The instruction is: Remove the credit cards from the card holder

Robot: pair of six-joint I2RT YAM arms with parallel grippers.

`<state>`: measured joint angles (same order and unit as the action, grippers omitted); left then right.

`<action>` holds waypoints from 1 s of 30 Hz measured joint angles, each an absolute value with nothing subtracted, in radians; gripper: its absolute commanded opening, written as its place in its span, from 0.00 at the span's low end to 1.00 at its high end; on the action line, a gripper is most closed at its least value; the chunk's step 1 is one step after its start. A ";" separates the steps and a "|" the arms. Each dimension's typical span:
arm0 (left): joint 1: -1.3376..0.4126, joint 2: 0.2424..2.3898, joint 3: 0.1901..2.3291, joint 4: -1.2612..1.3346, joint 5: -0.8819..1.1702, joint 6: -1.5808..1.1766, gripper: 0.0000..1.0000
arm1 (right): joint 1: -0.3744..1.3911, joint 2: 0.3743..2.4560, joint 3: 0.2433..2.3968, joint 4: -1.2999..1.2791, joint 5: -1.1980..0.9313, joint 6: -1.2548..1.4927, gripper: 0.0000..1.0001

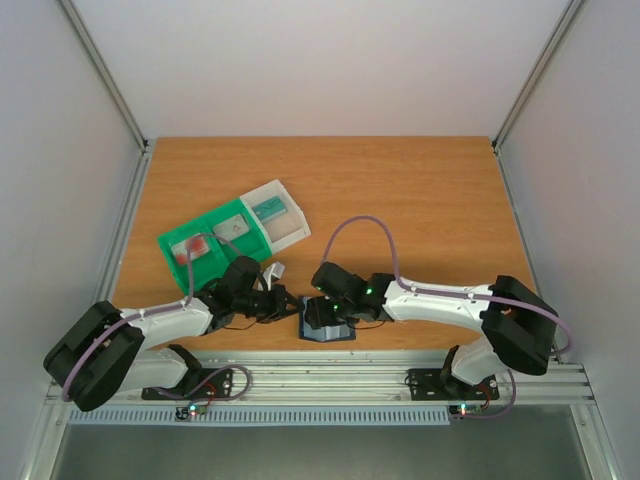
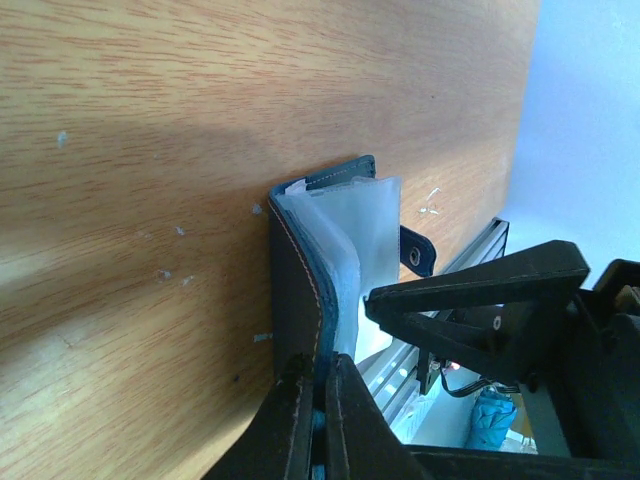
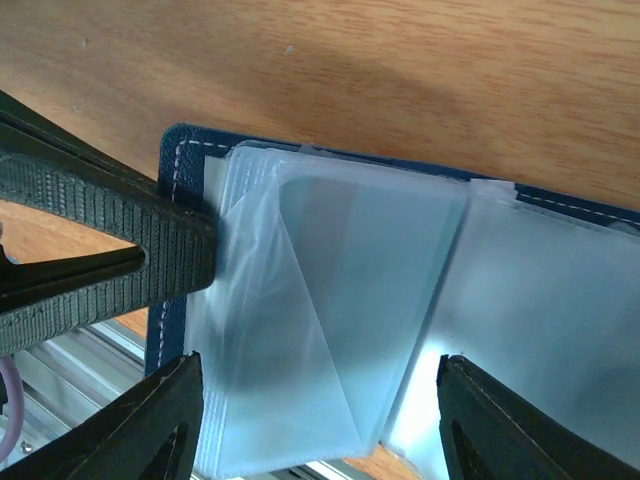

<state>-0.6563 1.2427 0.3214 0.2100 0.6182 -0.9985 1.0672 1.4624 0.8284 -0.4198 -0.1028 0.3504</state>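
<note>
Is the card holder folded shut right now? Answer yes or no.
No: in the left wrist view the card holder stands open, clear sleeves fanned out, its cover pinched by the left claw.

Flat dark-navy folding card holder (image 3: 195, 143) with pale stitching and frosted clear plastic sleeves (image 3: 330, 300); orange-brown grained wooden surface (image 3: 400, 70); ribbed black left fingers (image 3: 100, 210).

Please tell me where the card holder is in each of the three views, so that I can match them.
Top external: the card holder lies low centre, near the table's near edge.
Left wrist: centre, open, clear sleeves showing.
Right wrist: fills most of the frame, sleeves fanned.
Shared landmark: the left gripper, shut on its dark cover's edge.
</note>
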 measured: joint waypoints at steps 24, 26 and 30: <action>-0.656 1.243 0.320 0.238 0.622 -1.014 0.11 | 1.067 1.505 0.796 -0.366 -0.082 0.362 0.25; -0.656 1.243 0.320 0.244 0.622 -1.015 0.11 | 1.067 1.503 0.793 -0.367 -0.079 0.362 0.21; -0.656 1.243 0.319 0.245 0.621 -1.018 0.18 | 1.067 1.496 0.789 -0.371 -0.063 0.360 0.15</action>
